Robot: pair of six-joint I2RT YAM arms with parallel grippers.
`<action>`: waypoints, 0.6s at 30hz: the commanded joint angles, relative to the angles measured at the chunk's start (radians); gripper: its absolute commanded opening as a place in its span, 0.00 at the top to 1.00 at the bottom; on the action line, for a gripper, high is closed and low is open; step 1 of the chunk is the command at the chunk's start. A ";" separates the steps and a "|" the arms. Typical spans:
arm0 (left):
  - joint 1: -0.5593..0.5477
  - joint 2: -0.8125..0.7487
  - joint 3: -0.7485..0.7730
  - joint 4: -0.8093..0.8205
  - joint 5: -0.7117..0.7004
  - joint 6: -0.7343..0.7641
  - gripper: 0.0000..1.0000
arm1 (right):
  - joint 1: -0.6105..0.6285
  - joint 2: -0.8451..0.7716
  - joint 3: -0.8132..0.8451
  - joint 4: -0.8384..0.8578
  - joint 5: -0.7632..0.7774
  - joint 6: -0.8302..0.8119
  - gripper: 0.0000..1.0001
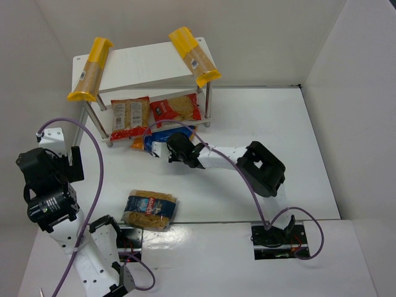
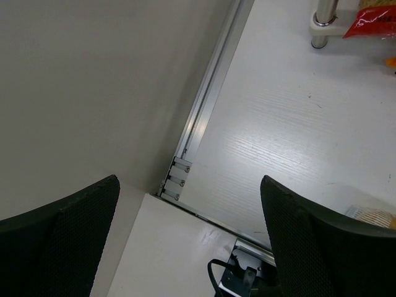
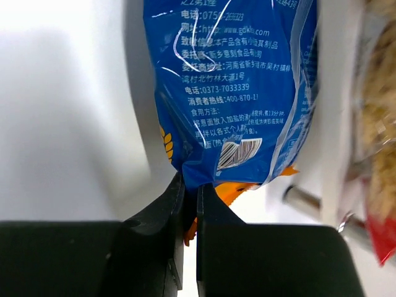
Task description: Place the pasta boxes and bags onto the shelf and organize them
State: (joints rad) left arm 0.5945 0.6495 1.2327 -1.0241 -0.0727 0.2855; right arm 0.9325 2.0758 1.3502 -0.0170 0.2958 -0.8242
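Observation:
The shelf stands at the back left. Two yellow pasta boxes lie across its top board, one at each end. Two red-trimmed bags lie on the lower tier. My right gripper is shut on the end of the blue bag, which lies in front of the lower tier. The clear bag with the blue label lies on the table in front. My left gripper is open and empty near the left wall.
Walls enclose the table on the left, back and right. In the left wrist view a shelf leg and a red bag's corner show at the top right. A shelf leg is close beside the right gripper.

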 commanded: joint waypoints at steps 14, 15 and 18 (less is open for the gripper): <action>0.007 -0.002 0.042 0.022 0.102 0.006 0.00 | -0.061 -0.370 -0.253 -0.577 -0.239 0.106 1.00; 0.007 -0.002 0.042 0.022 0.111 0.006 0.00 | -0.079 -0.370 -0.269 -0.577 -0.227 0.106 1.00; 0.007 -0.002 0.042 0.022 0.120 0.006 0.00 | -0.098 -0.390 -0.290 -0.577 -0.208 0.140 0.85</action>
State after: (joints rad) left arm 0.5945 0.6415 1.2438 -1.0264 0.0128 0.2886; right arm 0.8661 1.7287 1.0821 -0.5266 0.0513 -0.7399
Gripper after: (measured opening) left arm 1.001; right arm 0.157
